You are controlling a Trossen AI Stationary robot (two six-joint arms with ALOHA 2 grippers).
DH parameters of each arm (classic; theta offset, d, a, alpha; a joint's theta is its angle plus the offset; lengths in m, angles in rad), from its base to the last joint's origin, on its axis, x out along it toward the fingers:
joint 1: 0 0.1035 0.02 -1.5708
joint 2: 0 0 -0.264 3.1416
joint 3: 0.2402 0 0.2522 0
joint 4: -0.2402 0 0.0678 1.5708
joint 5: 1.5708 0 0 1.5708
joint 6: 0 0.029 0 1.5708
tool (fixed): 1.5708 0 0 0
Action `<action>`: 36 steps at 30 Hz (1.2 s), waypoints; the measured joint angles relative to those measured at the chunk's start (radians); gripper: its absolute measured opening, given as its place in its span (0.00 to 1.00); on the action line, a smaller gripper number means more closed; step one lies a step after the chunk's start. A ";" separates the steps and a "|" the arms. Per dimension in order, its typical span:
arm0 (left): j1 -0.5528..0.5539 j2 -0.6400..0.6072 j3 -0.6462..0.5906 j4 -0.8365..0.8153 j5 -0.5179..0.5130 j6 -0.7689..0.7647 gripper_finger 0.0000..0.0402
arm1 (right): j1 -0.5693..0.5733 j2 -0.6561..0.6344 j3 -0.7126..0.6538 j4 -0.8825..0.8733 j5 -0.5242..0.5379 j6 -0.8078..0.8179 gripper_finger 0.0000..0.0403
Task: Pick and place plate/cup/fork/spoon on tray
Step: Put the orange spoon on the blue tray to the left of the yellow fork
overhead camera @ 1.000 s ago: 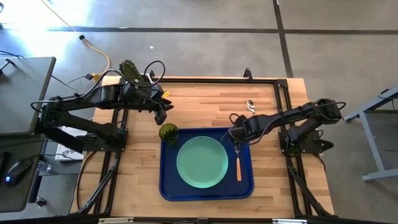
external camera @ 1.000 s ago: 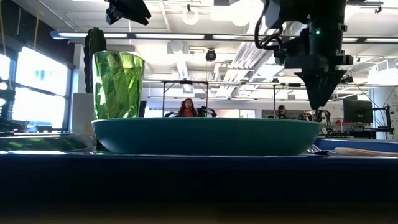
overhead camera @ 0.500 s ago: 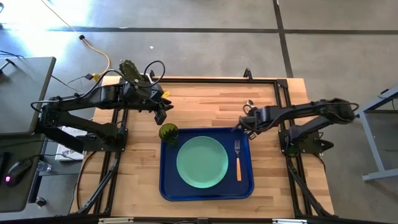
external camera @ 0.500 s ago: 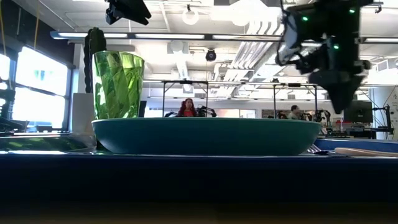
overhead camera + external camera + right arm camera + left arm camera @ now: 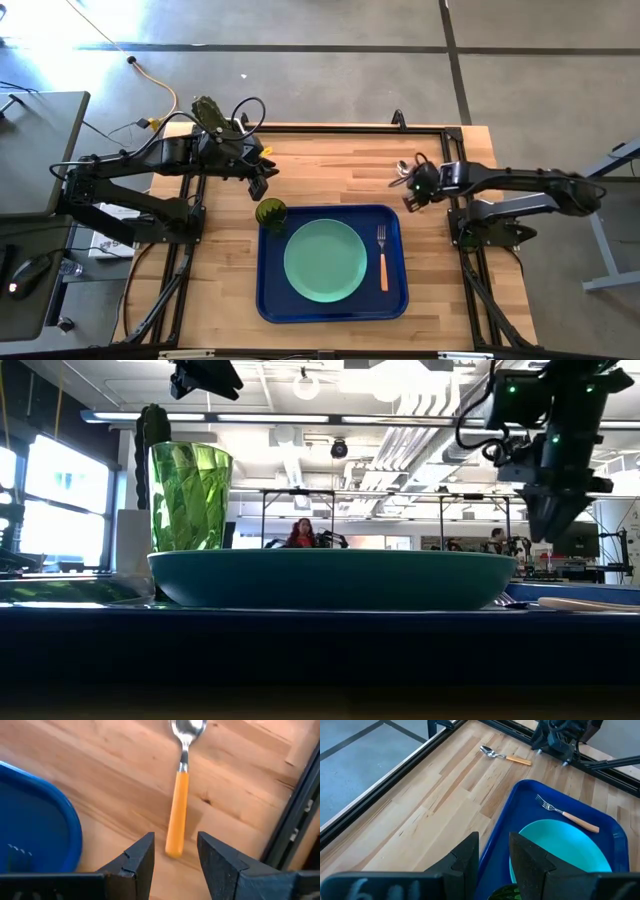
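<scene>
On the near part of the wooden table [image 5: 330, 165] the blue tray [image 5: 270, 300] is lying flat, carrying three things: the mint-green plate [image 5: 324, 261] is sitting in its middle, the fork [image 5: 382, 258] is lying just right of the plate with its tines pointing to the far side and its orange handle toward the near edge, and the green cup [image 5: 270, 212] is standing upright in the tray's far left corner, just beside the plate's rim. In the low view the cup [image 5: 190, 496] is rising behind the left end of the plate [image 5: 332, 578]. Farther back, off the tray, the spoon [image 5: 403, 170] is lying on the bare wood past the tray's far right corner, its bowl pointing to the far side. The right gripper [image 5: 409, 190] is hanging over the table between the tray's far right corner and the spoon, its fingers spread apart and grasping nothing; in the right wrist view the spoon's [image 5: 180, 785] orange handle is ending just ahead of the gap between the two dark fingers [image 5: 136, 860], apart from both. The left gripper [image 5: 258, 186] is hovering just beyond the cup on the far left, its fingers parted a little and empty, with the cup directly below and ahead of them.
</scene>
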 joint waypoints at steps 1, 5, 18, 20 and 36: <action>0.000 0.000 0.000 0.000 0.000 0.000 0.24 | -0.019 -0.003 0.000 0.014 -0.001 -0.019 0.35; 0.000 0.000 0.000 0.000 0.000 0.000 0.24 | -0.096 0.007 0.001 0.055 -0.025 -0.086 0.35; 0.000 0.000 0.000 -0.001 0.000 0.000 0.24 | -0.234 0.134 0.001 0.162 -0.107 -0.247 0.43; 0.000 0.000 0.000 -0.001 0.000 0.000 0.24 | -0.248 0.169 0.001 0.181 -0.117 -0.257 0.43; 0.000 0.000 0.000 -0.001 0.000 0.000 0.24 | -0.353 0.404 0.001 0.245 -0.188 -0.359 0.43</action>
